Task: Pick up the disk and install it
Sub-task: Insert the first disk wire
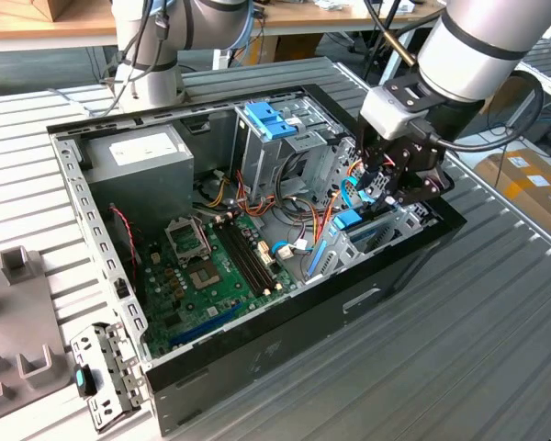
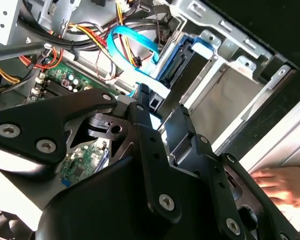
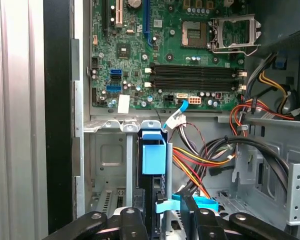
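Table of ribbed grey metal (image 1: 496, 303) is carrying everything here, and the black open-sided computer case (image 1: 257, 340) is lying on it. Inside, a big grey box with a white sticker (image 1: 142, 152) is sitting in the corner toward the exterior view's left. The green circuit board (image 1: 202, 266) is lying flat on the case floor beside it. A tall metal cage with a blue plastic cap (image 1: 271, 119) is standing near the right end of the far wall.

I am reaching my black gripper (image 1: 378, 188) down into the metal drive bay at the case's corner toward the exterior view's right. The disk (image 3: 154, 159), showing me its blue plastic rail end and a dark narrow edge, is standing on edge in that bay, directly in line with my gripper (image 3: 162, 216). I cannot tell whether I am clamping it or hanging loose around it.

A bundle of red, orange, yellow and black wires (image 3: 200, 160) is running just beside the disk. In the second wrist view, a person's hand (image 2: 285, 186) is resting outside the case wall.
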Action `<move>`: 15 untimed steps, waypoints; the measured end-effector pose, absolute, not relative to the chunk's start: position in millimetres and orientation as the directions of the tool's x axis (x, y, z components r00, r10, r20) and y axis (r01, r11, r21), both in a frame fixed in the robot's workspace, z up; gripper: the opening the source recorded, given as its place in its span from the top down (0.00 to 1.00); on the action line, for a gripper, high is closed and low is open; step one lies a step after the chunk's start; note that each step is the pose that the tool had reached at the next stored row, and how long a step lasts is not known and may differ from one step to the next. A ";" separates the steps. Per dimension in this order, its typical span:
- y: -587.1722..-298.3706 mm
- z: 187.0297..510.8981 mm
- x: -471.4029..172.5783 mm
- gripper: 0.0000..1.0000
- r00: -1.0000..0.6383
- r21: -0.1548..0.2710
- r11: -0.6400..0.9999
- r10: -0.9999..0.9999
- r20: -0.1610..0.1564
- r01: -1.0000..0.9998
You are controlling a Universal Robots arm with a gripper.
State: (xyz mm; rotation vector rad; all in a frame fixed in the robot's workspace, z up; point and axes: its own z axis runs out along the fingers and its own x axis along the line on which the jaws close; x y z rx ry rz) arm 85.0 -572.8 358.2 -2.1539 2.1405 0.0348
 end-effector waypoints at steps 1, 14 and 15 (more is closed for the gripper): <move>-572.8 358.1 87.8 0.58 0.009 -0.058 -0.004 -0.996 -0.090 -0.998; -570.1 359.4 110.3 0.58 0.009 -0.058 -0.004 -0.996 -0.087 -0.998; -570.1 359.4 110.3 0.58 0.009 -0.058 -0.004 -0.996 -0.087 -0.998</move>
